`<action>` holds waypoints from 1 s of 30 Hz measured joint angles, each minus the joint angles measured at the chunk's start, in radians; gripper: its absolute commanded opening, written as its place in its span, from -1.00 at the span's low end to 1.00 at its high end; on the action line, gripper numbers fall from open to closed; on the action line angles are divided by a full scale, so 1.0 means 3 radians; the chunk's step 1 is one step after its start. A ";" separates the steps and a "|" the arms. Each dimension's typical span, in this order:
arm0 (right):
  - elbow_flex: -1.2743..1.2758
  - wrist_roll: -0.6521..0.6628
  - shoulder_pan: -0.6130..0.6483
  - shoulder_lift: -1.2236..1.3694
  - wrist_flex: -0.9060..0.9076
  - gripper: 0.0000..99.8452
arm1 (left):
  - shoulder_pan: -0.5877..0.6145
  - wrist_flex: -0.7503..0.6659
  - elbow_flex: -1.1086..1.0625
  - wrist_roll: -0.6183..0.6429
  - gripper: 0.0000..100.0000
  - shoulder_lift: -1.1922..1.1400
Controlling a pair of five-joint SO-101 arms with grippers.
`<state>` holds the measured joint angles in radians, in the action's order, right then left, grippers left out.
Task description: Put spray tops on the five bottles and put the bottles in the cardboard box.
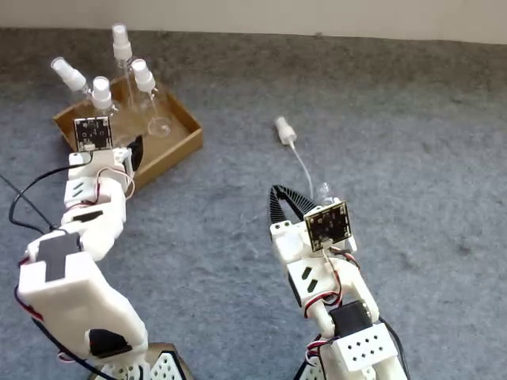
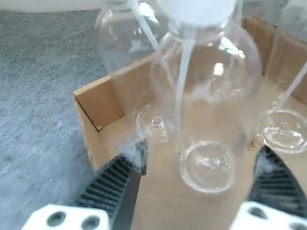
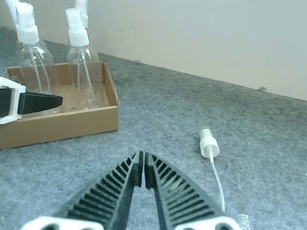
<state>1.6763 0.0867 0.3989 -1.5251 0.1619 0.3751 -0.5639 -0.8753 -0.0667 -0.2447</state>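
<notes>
Several clear bottles with white spray tops [image 1: 144, 79] stand in the cardboard box [image 1: 178, 142] at the far left. My left gripper [image 1: 127, 150] is at the box's near edge, open. In the left wrist view one capped bottle [image 2: 206, 96] stands between its spread fingers [image 2: 120, 177], untouched as far as I can see. A loose spray top [image 1: 285, 131] with a long tube lies on the carpet at mid-table. My right gripper [image 1: 281, 202] is shut on nothing, just short of that top [image 3: 208, 143]. A clear uncapped bottle [image 1: 323, 190] lies beside it, its neck [image 3: 242, 221] just showing.
Grey carpet [image 1: 396, 119] covers the table, with open room to the right and between the arms. The box wall [image 2: 91, 115] stands close to my left gripper's finger. A pale wall [image 3: 216, 38] runs along the far edge.
</notes>
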 measured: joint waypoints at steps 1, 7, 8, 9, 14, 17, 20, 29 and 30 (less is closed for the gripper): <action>0.0000 0.0000 0.0000 0.0000 0.0000 -0.99 | 0.0000 0.0000 -0.0072 -0.0010 -0.39 0.0077; 0.0000 0.0000 0.0000 0.0000 0.0000 -0.99 | 0.0000 0.0102 -0.0460 -0.0010 -0.39 0.0614; 0.0000 0.0000 0.0000 0.0000 0.0000 -0.99 | 0.0000 0.0215 -0.0465 -0.0010 -0.39 0.0701; 0.0000 0.0000 0.0000 0.0000 0.0000 -0.99 | 0.0000 0.0348 -0.0465 -0.0010 -0.39 0.0793; 0.0000 0.0000 -0.0113 0.0000 0.0051 -0.99 | 0.0000 0.1233 -0.0476 -0.0010 -0.39 0.1314; 0.0000 0.0000 -0.0266 0.0000 0.0061 -0.99 | 0.0000 0.1765 -0.0486 -0.0010 -0.39 0.1678; 0.0000 0.0000 -0.0332 0.0000 0.0061 -0.99 | 0.0000 0.2250 -0.0486 -0.0010 -0.39 0.2036; 0.0000 0.0000 -0.0962 0.0000 0.0061 -0.99 | -0.0143 0.3923 -0.0486 0.0000 -0.40 0.3227; 0.0000 0.0000 -0.1079 0.0000 0.0061 -0.99 | -0.0225 0.4102 -0.0486 -0.0010 -0.40 0.3355</action>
<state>1.6763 0.0867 0.0752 -1.5251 0.1803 0.3076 0.6667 -1.0211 -0.0698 0.7618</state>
